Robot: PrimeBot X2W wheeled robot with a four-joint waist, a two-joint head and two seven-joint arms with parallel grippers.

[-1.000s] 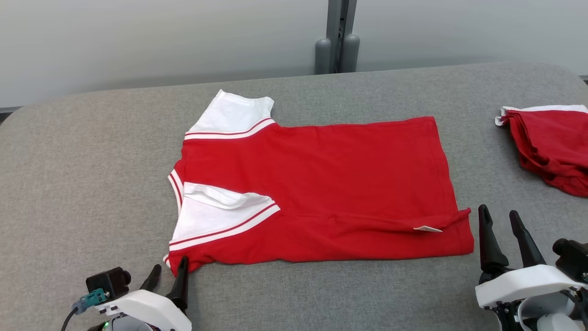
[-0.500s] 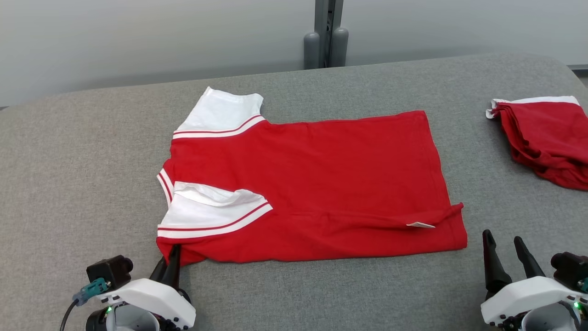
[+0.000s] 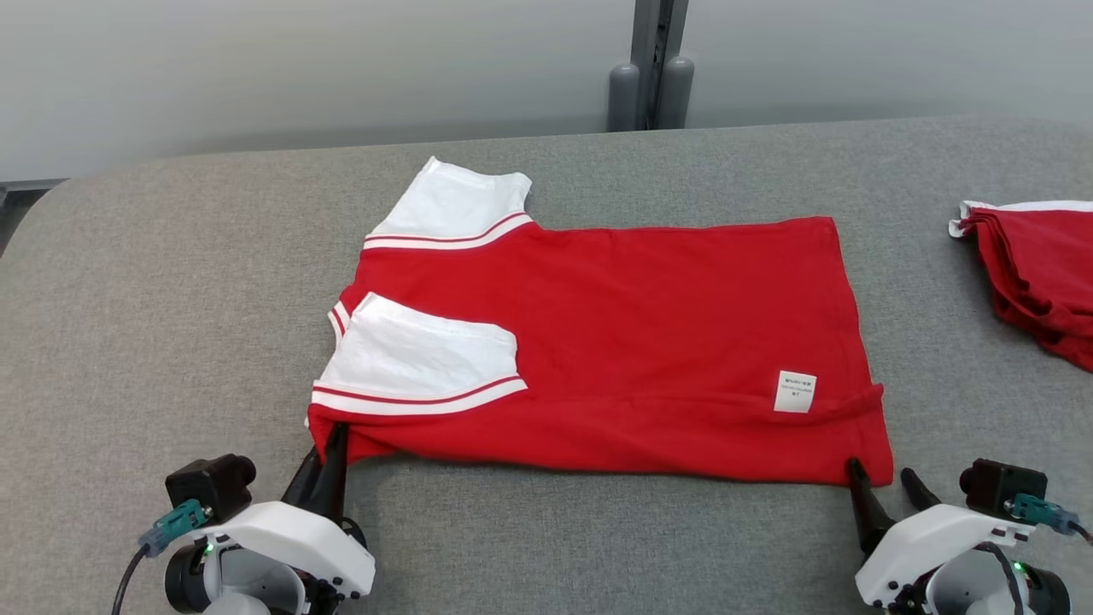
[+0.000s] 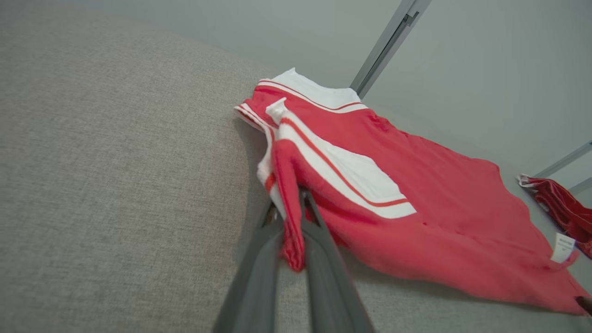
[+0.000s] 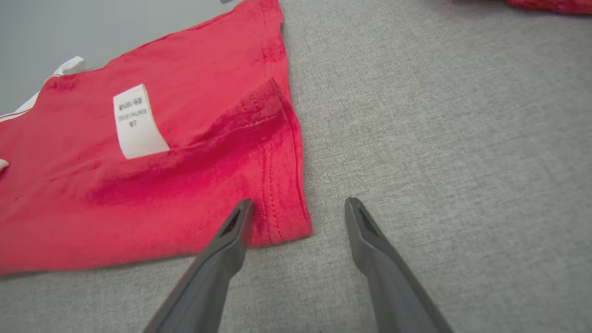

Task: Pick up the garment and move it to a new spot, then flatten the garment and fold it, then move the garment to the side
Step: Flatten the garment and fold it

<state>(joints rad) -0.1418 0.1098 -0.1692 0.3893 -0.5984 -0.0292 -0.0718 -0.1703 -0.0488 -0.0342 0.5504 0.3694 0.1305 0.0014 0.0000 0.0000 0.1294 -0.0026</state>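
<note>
One red T-shirt with white sleeves (image 3: pixel 649 333) lies lengthwise, left to right, across mid-frame on the grey cloth table (image 3: pixel 171 282) in the head view. Left wrist view: left gripper (image 4: pixel 290 206) clamped on its shoulder edge. Right wrist view: right gripper (image 5: pixel 298 203) spread, hem corner between its tips, lower centre.

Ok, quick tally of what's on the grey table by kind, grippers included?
Flat red-and-white shirt: 1
Folded red garment pile: 1
White care label: 1
Grippers: 2, left gripper shut on the shirt's corner, right gripper open at the hem corner
Total: 5
</note>
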